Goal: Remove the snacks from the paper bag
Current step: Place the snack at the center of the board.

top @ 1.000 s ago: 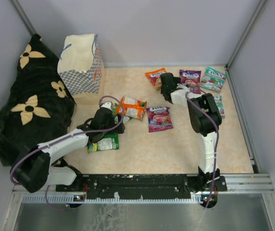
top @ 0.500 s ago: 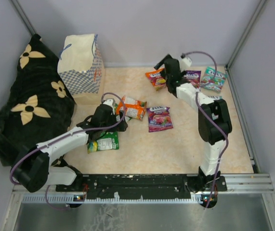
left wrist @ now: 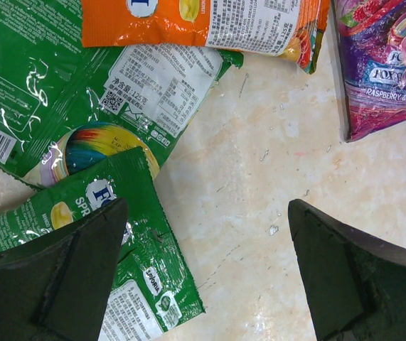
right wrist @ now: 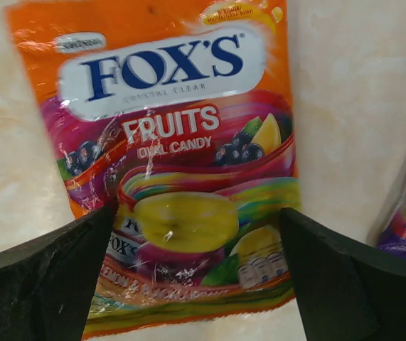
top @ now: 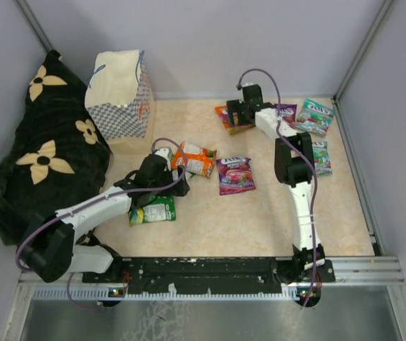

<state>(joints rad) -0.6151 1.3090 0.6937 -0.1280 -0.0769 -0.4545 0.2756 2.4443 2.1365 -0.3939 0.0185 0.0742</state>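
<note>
Right wrist cam only: right gripper open wide, straddling orange pouch. Left gripper spread above green pouches. Overhead: bag upright back-left, other pouches out on table. Right arm shifted left since earlier.

1. We are seeing the paper bag standing in the upper left of the overhead view, with the cloth lying just beside it on the left.
2. We are finding three snacks lying in a row across the upper right, with the right gripper hanging over the leftmost pouch.
3. We are spotting a fourth pouch lying below that row, near the right edge.
4. At centre, the centre-left pouch and the centre-right pouch are lying side by side. The left gripper is sitting just left of them, and the lower pouch is lying below it.
</note>
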